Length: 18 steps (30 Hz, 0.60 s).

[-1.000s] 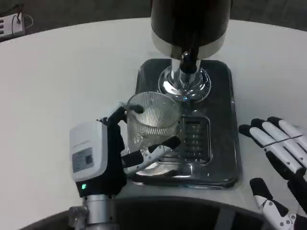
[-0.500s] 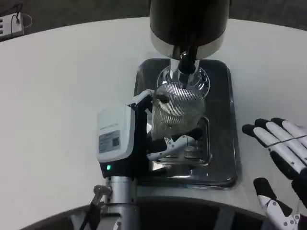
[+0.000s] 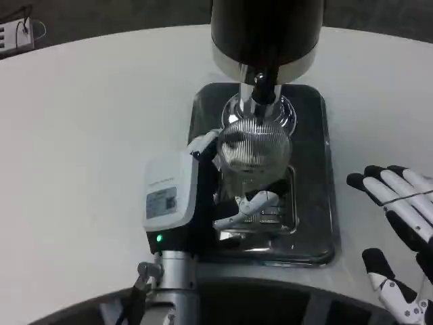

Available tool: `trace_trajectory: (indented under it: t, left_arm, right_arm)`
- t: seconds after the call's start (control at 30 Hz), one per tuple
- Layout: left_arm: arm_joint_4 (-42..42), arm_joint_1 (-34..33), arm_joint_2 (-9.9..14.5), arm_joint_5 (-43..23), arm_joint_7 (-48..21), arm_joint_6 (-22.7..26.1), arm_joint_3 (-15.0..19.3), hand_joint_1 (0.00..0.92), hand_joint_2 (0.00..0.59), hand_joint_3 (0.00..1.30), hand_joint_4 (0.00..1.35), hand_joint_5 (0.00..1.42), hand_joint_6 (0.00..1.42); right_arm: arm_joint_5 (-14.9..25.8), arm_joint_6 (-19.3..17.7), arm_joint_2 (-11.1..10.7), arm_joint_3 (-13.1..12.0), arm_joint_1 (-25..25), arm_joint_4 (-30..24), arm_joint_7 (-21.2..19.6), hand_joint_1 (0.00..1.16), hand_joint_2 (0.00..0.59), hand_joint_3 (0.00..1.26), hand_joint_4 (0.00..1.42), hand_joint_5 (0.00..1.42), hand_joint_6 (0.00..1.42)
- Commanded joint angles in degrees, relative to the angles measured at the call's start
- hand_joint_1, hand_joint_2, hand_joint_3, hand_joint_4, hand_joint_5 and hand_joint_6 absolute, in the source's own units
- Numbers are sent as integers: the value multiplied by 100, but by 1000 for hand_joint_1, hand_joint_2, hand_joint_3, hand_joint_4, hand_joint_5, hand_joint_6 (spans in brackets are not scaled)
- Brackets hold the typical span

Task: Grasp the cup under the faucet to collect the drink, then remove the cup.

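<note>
Left hand [image 3: 203, 203], frame centre: fingers wrapped around ribbed clear glass cup [image 3: 254, 145], held beneath chrome faucet [image 3: 260, 91] above dark metal drip tray [image 3: 311, 203]. Right hand [image 3: 399, 230], lower right: fingers spread, holding nothing, over white table [image 3: 88, 135].

1 cup [image 3: 254, 145], 1 dispenser [image 3: 265, 34], 1 tray [image 3: 311, 203], 2 hands

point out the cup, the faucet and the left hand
cup [image 3: 254, 145], head view, on its ribbed glass wall
faucet [image 3: 262, 87], head view, on the dark spout above the cup
left hand [image 3: 172, 203], head view, on its white back
</note>
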Motion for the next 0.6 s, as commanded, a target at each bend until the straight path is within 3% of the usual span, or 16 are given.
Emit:
trace_trajectory:
  t: [0.03, 0.3, 0.6]
  left_arm:
    - [-141, 90, 117, -246, -311, -205, -4, 119, 34, 151, 49, 392, 386]
    - [-801, 472, 249, -375, -502, -310, 64, 5, 6, 97, 0, 316, 289]
    - [-2869, 1728, 278, -583, -803, -132, 566, 0, 0, 86, 0, 279, 256]
  right_arm:
    - [68, -47, -14, 3, -1, 69, -84, 136, 560, 136, 96, 96, 162]
    - [81, -72, 2, 49, -25, 91, -88, 136, 560, 136, 96, 96, 162]
    - [85, -94, 5, 77, 1, 113, -98, 133, 552, 136, 96, 97, 161]
